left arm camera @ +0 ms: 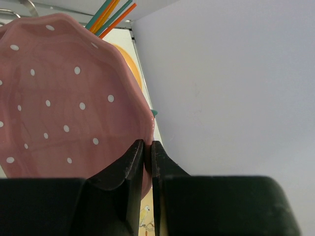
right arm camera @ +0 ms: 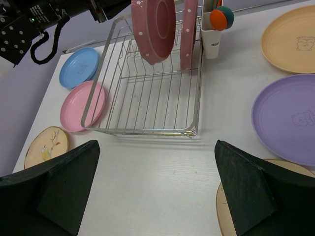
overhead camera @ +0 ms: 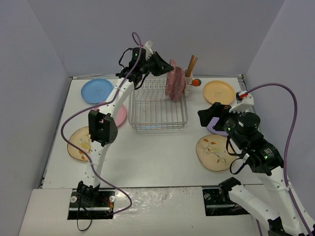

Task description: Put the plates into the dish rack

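The silver wire dish rack [overhead camera: 158,129] stands mid-table. One scalloped dark-pink dotted plate [right arm camera: 189,29] stands upright at its right end. My left gripper [overhead camera: 165,66] is shut on the rim of a second dark-pink dotted plate [left arm camera: 64,98], holding it upright beside the first, low over the rack's wires [right arm camera: 147,132]. My right gripper [right arm camera: 157,187] is open and empty, over the table in front of the rack, near the lavender plate [right arm camera: 288,118]. The blue [overhead camera: 97,90], pink [overhead camera: 118,115], orange-yellow [overhead camera: 219,92] and two beige leaf plates [overhead camera: 214,153] [overhead camera: 78,142] lie flat.
A white utensil cup [right arm camera: 212,39] with sticks and an orange-teal ball hangs on the rack's right end. Grey walls enclose the table on three sides. The left arm reaches over the pink plate and the rack's left side.
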You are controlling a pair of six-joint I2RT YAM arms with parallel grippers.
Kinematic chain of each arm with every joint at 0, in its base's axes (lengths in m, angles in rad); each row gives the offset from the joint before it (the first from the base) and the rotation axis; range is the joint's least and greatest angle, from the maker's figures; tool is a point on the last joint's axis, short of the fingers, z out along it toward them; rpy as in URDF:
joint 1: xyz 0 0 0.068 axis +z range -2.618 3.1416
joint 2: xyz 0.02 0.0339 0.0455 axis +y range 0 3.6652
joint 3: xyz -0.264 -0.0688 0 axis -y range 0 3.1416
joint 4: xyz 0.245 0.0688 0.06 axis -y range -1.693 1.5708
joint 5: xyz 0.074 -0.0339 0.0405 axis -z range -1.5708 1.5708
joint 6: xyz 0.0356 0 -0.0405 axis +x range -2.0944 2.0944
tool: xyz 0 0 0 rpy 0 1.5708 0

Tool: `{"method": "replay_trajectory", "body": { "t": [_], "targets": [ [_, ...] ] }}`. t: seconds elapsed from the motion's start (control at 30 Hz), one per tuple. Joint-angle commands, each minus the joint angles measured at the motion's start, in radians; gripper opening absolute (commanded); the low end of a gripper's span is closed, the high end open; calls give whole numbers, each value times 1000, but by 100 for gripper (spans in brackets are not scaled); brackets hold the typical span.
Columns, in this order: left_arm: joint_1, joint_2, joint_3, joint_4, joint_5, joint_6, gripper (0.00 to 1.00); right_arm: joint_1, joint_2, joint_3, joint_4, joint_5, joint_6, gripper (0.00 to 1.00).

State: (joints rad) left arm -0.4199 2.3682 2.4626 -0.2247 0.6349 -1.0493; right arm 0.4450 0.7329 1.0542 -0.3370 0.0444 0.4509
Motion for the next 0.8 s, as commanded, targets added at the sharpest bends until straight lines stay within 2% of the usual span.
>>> {"method": "replay_trajectory", "body": {
  "t": [0.0,0.3,0.77],
  "targets": [
    [-7,-84,122,294,81,-75,0,-5,42,1,56,10,-20,100],
    [-11,-110,70,331,26,-104,0,-5,54,10,56,24,-31,100],
    [-7,-25,9,344,-30,-86,0,-5,-22,-42,47,52,16,100]
  ]
}}
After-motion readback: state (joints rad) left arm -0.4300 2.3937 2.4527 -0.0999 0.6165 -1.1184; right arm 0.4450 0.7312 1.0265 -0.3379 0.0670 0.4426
